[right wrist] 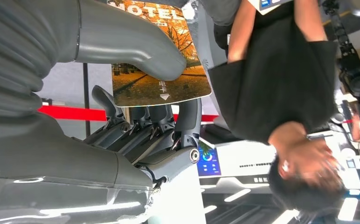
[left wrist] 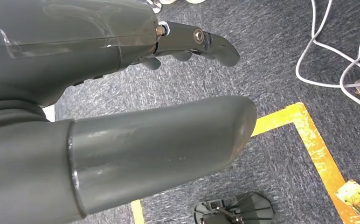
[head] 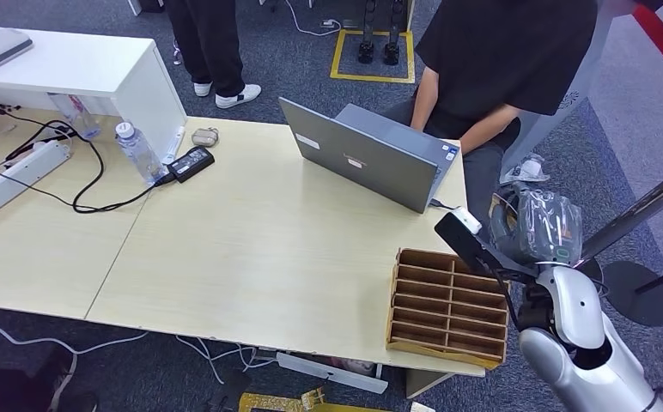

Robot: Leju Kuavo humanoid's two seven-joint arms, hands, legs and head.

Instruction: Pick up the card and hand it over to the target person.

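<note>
Pick-up done: right hand (right wrist: 141, 116) pinched orange autumn-photo key card (right wrist: 162, 70) betw. thumb & fingers, near seated black-shirted person (right wrist: 280, 79); handover left. Left hand (left wrist: 159, 93) hung empty, thumb apart from fingers.

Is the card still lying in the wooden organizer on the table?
No: the right robot hand holds the card between thumb and fingers, raised toward the seated person.

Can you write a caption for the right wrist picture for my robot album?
The robot's right hand holds an orange hotel card out toward a person in a black shirt.
</note>
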